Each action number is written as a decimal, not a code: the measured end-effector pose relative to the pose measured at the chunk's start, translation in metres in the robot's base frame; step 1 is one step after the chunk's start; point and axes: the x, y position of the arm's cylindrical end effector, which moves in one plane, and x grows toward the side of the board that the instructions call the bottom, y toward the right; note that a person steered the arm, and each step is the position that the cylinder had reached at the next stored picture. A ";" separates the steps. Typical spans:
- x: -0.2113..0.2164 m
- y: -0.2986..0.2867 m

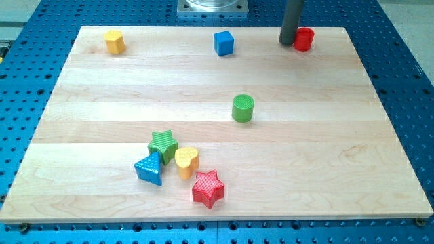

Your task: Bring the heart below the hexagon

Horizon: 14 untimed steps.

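While tip (287, 43) sits at table's top edge touching red block (304, 38), yellow heart (186, 161) near bottom edge looks light, rigid, slidey; push its side toward yellow hexagon (114, 41). No gripper fitted.

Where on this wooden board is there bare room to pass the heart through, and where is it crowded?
Free: the wide band between the green cylinder and yellow hexagon block. Crowded: the yellow heart block sits among green star, blue triangle, red star. My tip is beside the red cylinder.
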 end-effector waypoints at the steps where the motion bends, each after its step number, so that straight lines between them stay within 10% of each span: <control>1: 0.008 0.001; 6: 0.106 -0.039; 7: 0.167 0.016; 9: 0.357 -0.110; 11: 0.340 -0.203; 14: 0.340 -0.168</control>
